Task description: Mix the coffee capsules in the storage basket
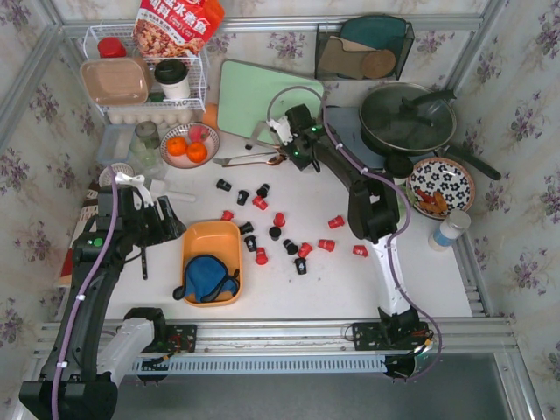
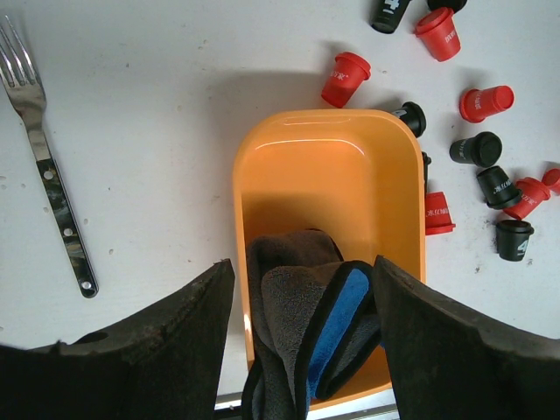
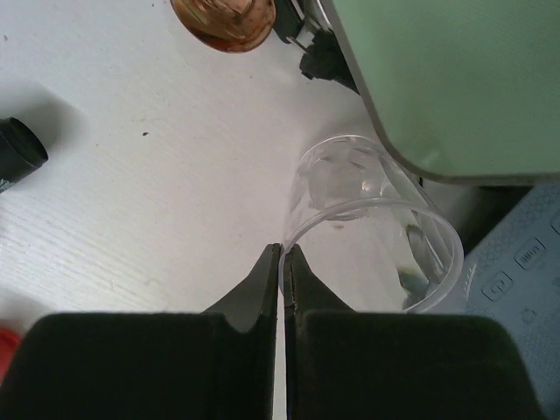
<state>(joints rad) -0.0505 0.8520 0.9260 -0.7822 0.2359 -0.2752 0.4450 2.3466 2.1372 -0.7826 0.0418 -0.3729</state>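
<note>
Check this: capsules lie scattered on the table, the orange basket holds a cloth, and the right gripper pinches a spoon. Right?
No, one thing is off: the right gripper pinches the rim of a clear cup, as the right wrist view shows. The scattered capsules and the cloth in the orange basket are right.

A cloth [image 1: 208, 278] fills half the storage basket [image 1: 212, 238] (far half open); coffee capsules [image 1: 278, 219] crowd its right side.
</note>
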